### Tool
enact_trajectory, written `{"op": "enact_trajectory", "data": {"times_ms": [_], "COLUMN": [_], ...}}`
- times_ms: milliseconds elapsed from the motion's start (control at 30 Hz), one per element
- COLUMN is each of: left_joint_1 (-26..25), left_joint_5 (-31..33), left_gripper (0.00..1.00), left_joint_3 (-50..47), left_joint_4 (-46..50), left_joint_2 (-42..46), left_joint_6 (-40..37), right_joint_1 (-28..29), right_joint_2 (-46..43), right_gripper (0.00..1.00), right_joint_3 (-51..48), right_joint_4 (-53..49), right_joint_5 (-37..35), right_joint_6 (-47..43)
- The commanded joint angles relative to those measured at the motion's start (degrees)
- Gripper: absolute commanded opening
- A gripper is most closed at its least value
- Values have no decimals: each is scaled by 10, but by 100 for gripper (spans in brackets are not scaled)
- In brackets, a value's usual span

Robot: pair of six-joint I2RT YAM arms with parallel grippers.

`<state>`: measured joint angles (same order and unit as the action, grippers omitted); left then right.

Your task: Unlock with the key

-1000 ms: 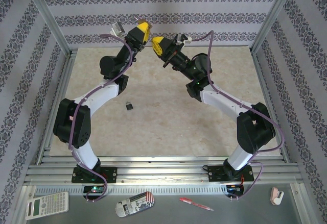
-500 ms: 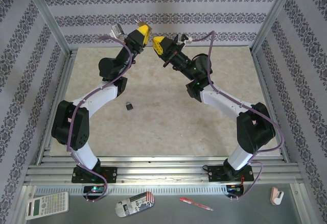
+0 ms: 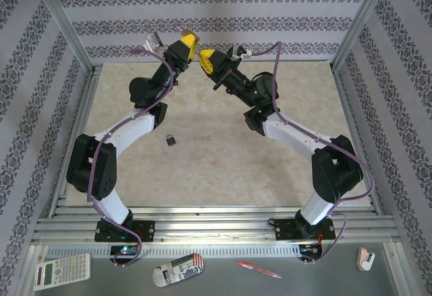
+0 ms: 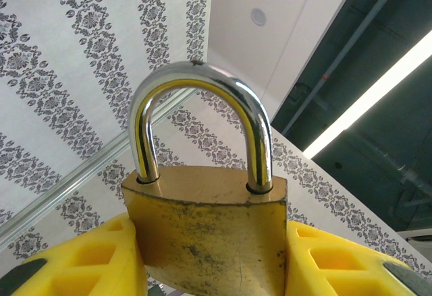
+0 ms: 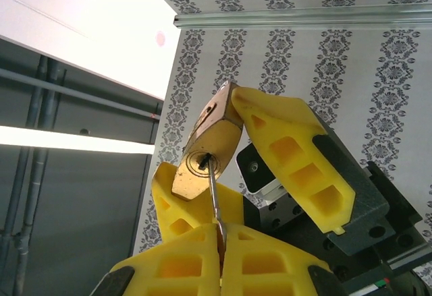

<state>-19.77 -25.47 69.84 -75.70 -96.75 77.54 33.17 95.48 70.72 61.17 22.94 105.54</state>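
The left end effector (image 3: 190, 40) clamped the brass padlock (image 4: 210, 232) with its keyhole (image 5: 200, 162) facing the right end effector (image 5: 219, 255), which pinched the key (image 5: 213, 195), tip at that keyhole, apparently ready for turning.

Narrower gap between left fingers (image 3: 190, 42) and right fingers (image 3: 206, 58)

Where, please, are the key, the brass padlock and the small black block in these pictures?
key (image 5: 213, 198): right wrist view, mid-shaft.
brass padlock (image 4: 210, 235): left wrist view, front of body.
small black block (image 3: 171, 140): top external view, its centre.
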Motion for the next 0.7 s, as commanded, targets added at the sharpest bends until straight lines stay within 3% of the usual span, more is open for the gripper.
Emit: {"op": "enact_trajectory", "data": {"times_ms": [0,333,667], "left_joint_1": [3,2,3], "left_joint_5": [-17,-40,-129], "left_gripper": [0,0,0], "left_joint_3": [-7,-17,-39], "left_joint_4": [-40,-39,11], "left_joint_2": [29,31,57], "left_joint_6": [-14,-22,-58], "right_joint_1": [7,11,-11], "right_joint_2": [9,20,6], "right_gripper": [0,0,0], "right_joint_3": [7,7,3], "right_joint_4": [36,45,24], "right_joint_5": [-10,-10,14], "right_joint_6": [7,18,51]}}
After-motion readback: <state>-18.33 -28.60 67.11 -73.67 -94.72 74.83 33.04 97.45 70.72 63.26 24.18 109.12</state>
